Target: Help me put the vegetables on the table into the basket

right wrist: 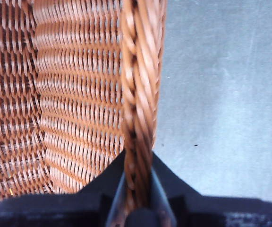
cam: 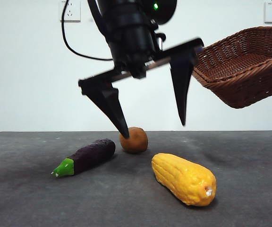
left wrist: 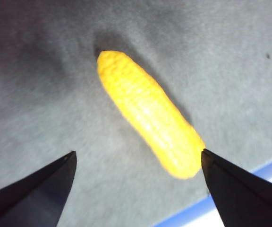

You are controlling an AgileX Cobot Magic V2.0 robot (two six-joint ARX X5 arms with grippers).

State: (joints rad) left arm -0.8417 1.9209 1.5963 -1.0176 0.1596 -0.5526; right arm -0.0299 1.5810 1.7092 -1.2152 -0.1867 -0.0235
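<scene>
A yellow corn cob lies on the dark grey table at the front right. A purple eggplant with a green cap lies to its left, and a round orange-brown potato sits behind them. My left gripper hangs open above the table, over the corn; the left wrist view shows the corn between its jaws, lower down. My right gripper is shut on the rim of the brown wicker basket, which it holds tilted in the air at the right.
A white wall with sockets stands behind the table. A black cable hangs from the left arm. The table's blue-white edge shows near the corn in the left wrist view.
</scene>
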